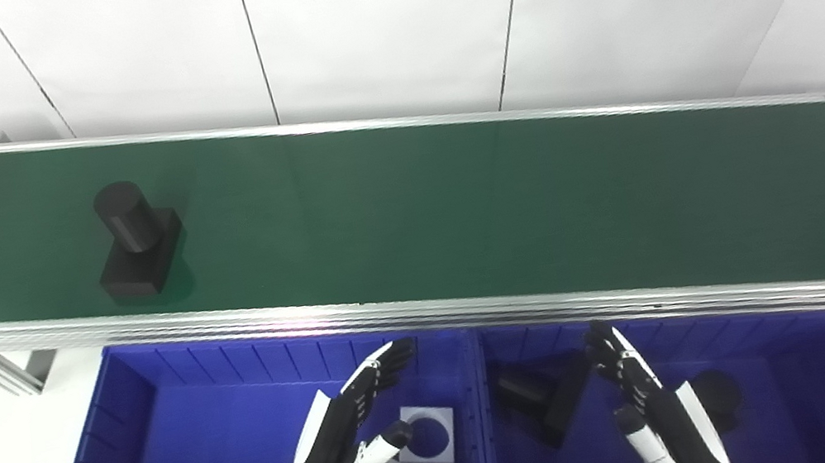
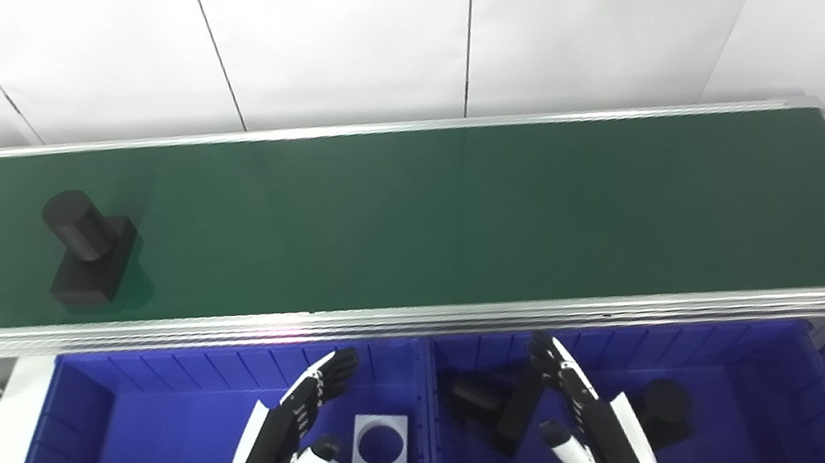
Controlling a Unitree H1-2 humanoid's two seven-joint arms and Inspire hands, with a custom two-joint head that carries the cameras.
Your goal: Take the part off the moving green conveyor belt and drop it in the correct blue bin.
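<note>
Hiding bin parts: right hand (image 1: 661, 412)

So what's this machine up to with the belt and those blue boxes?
A black part sits on the green conveyor belt, far left. Both robot hands, left and right, hover open and empty above two blue bins: the left bin holds white square pieces, the right bin black parts. Nothing is picked yet.
</note>
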